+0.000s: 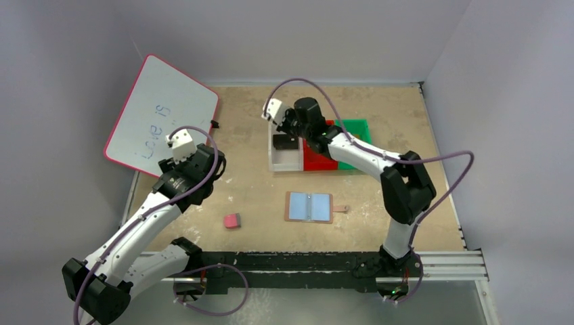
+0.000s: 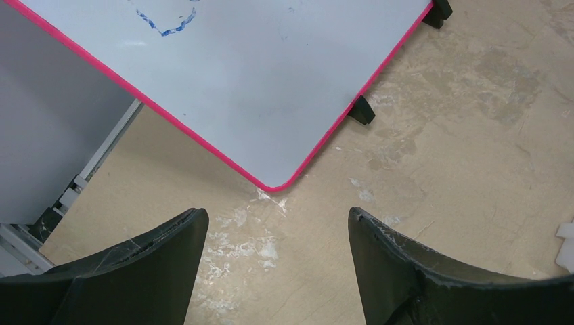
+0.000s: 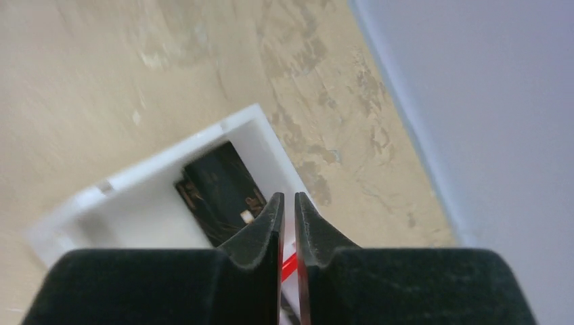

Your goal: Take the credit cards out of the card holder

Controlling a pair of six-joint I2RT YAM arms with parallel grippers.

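Two clear sleeves, rectangular tan leather card holder open flat

Left arm: I see it stretched forward and leftward, wrist raised.
Left gripper: slanting forward, fingers spread wide apart.
Right arm: elbow bent high at the right, forearm reaching far forward and inward.
Right gripper: tilted downward; on my feed its fingers sit almost together, with only a thin slit between them.
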